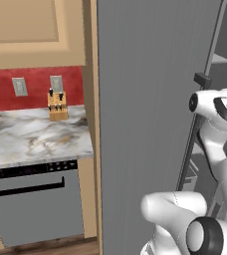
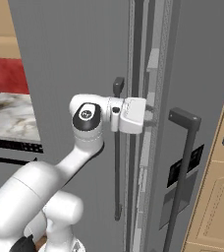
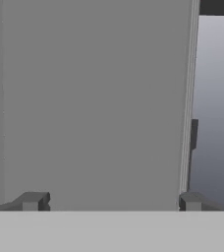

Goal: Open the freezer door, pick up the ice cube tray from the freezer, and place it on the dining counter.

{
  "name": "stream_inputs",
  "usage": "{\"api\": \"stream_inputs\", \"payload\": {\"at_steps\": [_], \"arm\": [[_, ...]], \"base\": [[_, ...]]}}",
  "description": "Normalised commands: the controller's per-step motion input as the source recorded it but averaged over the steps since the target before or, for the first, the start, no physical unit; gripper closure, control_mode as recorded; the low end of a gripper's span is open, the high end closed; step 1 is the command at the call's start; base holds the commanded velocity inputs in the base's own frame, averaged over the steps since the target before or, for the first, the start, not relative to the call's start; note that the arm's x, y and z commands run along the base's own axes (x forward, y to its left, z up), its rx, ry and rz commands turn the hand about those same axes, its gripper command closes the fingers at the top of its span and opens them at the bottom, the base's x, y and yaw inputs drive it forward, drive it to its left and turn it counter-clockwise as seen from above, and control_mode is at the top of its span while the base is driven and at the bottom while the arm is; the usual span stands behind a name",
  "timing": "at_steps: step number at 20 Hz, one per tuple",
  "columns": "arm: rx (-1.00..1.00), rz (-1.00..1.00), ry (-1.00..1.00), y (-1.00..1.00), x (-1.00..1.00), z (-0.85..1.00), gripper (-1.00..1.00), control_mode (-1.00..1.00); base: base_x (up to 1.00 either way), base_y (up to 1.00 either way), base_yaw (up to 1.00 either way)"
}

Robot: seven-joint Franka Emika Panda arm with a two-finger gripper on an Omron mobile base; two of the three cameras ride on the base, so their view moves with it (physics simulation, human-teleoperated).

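The freezer door (image 1: 150,124) is a tall matte grey panel with a thin black vertical handle (image 2: 118,147). It stands slightly ajar, and a pale shelf of the freezer (image 1: 220,60) shows past its right edge. My gripper (image 2: 147,116) reaches into the narrow gap beside the handle, at the door's edge. In the hand view my gripper (image 3: 111,202) is open, its two dark fingertips (image 3: 33,201) wide apart with nothing between them, facing a flat grey surface. The ice cube tray is hidden. The dining counter is out of view.
Right of the gap stands a second grey door with its own black bar handle (image 2: 182,167), and beyond it a tan cabinet (image 2: 217,197). To the left are a marble worktop (image 1: 36,134) with a knife block (image 1: 57,106) and a dishwasher front (image 1: 33,204).
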Motion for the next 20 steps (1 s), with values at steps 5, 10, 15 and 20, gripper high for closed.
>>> {"api": "stream_inputs", "payload": {"at_steps": [5,10,15,20], "arm": [[0.00,0.00,0.00,-0.18,0.00,0.00,-1.00,-1.00],[0.00,0.00,0.00,-0.16,0.00,0.00,-1.00,-1.00],[0.00,0.00,0.00,-0.21,0.00,0.00,-1.00,-1.00],[0.00,0.00,0.00,-0.32,0.00,0.00,-1.00,-1.00]], "base": [[0.00,0.00,0.00],[0.00,0.00,0.00],[0.00,0.00,0.00],[0.00,0.00,0.00]]}}
